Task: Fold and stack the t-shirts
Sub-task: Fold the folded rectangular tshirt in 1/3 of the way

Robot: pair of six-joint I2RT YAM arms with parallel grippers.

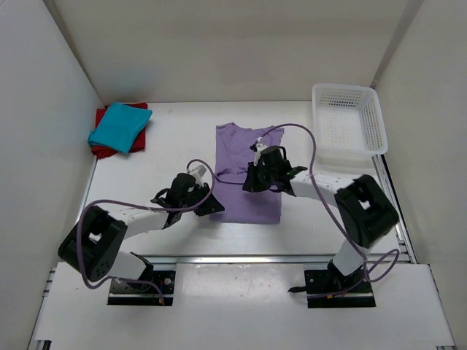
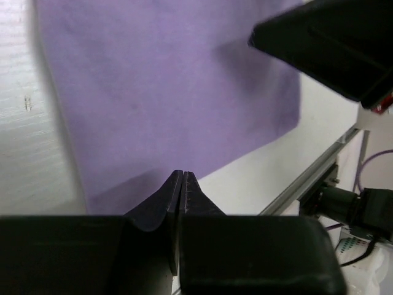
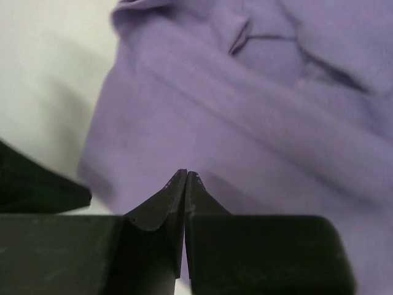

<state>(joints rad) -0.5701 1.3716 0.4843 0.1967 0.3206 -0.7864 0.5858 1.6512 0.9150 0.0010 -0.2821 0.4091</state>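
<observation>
**Lavender shirt flat at centre, both grippers closed over it**

The lavender shirt (image 1: 233,153) lies on the table (image 1: 168,146) at the middle of the workspace as a narrow panel, collar toward 12 o'clock and hem toward 6. The teal shirt (image 1: 120,125) is already folded and sits on the dark red shirt (image 1: 102,152) at 10 o'clock, so this looks like the last garment to fold.

The left gripper (image 1: 210,206) is down at the shirt's 7 o'clock corner. Its wrist view shows the fingertips pressed together right at the hem edge, a likely spot to take the hem for a lengthwise fold. Whether any cloth is caught between them I cannot tell. The right gripper (image 1: 252,181) has its jaws together, holding nothing, and hovers over the middle of the shirt, perhaps to mark or pin a fold line.

The white basket (image 1: 349,91) stands at 1 o'clock, well apart from the cloth. If the hem is to travel toward the collar, the right gripper sits in its path. The right arm's cable (image 1: 310,142) also loops above the shirt's 1 o'clock corner.
</observation>
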